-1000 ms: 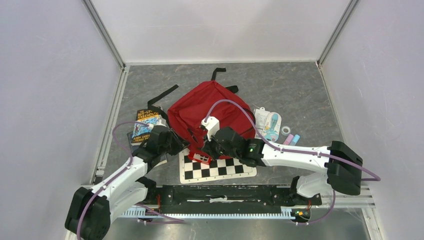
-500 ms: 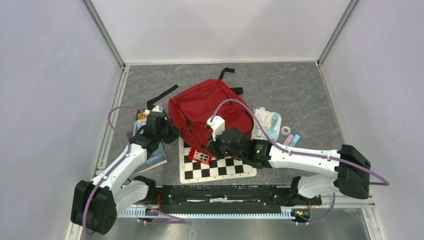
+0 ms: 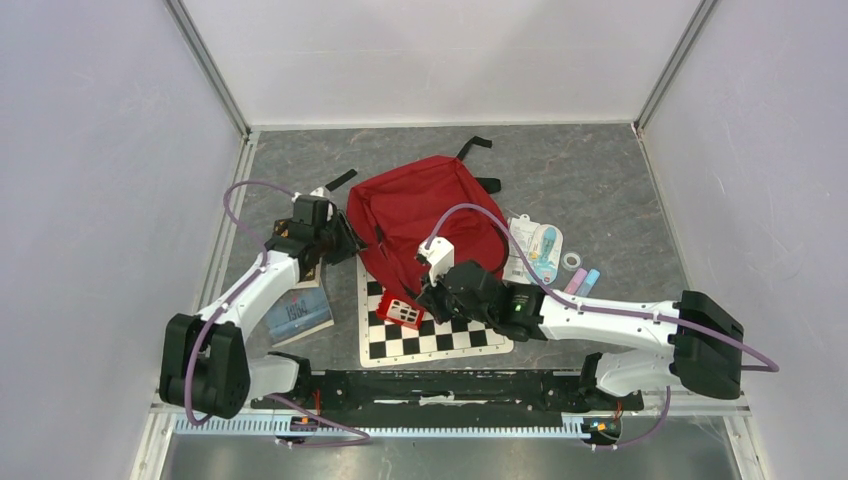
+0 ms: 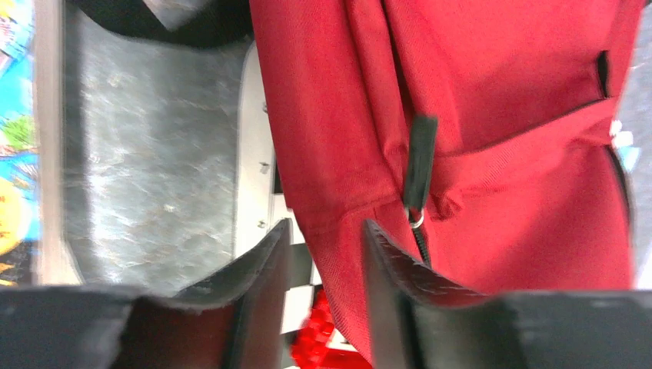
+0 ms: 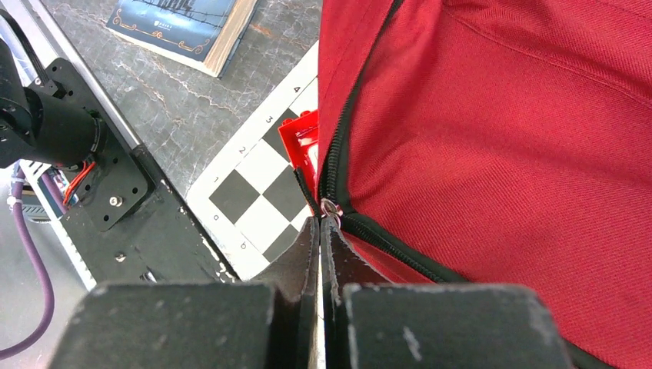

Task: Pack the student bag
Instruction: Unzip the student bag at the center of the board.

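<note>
Desk: Where is the student bag?
Me: I have the student bag (image 3: 425, 205) lying flat at mid-bench (image 3: 590, 180). Its 6 o'clock edge overlaps the chessboard (image 3: 445, 335) and part of a small red box (image 3: 400, 312).
Desk: And your right tool?
Me: My right tool (image 5: 321, 223) sits at that 6 o'clock edge, jaws pinched tight on the zipper pull (image 5: 330, 206) with no gap between them.
Desk: Left one?
Me: My left tool (image 4: 324, 228) is at the bag's 9 o'clock side, jaws parted. Red fabric shows in the gap, but I cannot tell whether they touch it. A book (image 3: 298, 312) lies at the bag's 8 o'clock, a packet (image 3: 535, 250) at 3 o'clock
</note>
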Robot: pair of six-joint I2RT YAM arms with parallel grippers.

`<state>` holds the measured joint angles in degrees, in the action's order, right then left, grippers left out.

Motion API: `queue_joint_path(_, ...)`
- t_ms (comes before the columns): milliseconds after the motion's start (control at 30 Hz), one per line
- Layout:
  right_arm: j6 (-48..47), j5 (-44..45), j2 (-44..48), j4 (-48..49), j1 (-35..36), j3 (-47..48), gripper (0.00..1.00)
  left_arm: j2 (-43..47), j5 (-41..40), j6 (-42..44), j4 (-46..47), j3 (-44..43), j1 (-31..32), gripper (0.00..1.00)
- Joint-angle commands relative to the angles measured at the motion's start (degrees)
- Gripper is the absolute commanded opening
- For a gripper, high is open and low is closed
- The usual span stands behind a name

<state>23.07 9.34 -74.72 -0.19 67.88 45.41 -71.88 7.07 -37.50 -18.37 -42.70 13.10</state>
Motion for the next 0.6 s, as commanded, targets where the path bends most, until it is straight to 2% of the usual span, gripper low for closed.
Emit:
queue_joint_path(0,1.2,-1.2,1.7,-0.3,0.8,-0.7,0.0,2.1,-3.3,3.6,1.3,-1.3,-1.7,0.59)
queue_joint_path(67,1.2,-1.9,0.9,2.3,0.8,-0.6,0.0,4.6,-2.8,3.0,0.0,0.8,-1.5,0.73)
queue_joint_path(167,1.2,-2.8,-0.4,4.6,0.8,-0.5,0.0,9.6,0.4,0.0,0.3,5.6,-0.4,0.81)
queue_joint_path(367,0.6,-3.1,-3.5,7.6,1.5,0.1,0.0,19.6,4.7,-9.5,2.4,15.5,4.6,0.89)
queue_joint_path(567,0.3,-2.2,-6.2,7.8,3.5,1.7,0.0,26.0,-0.3,-18.7,4.6,18.6,13.8,0.94)
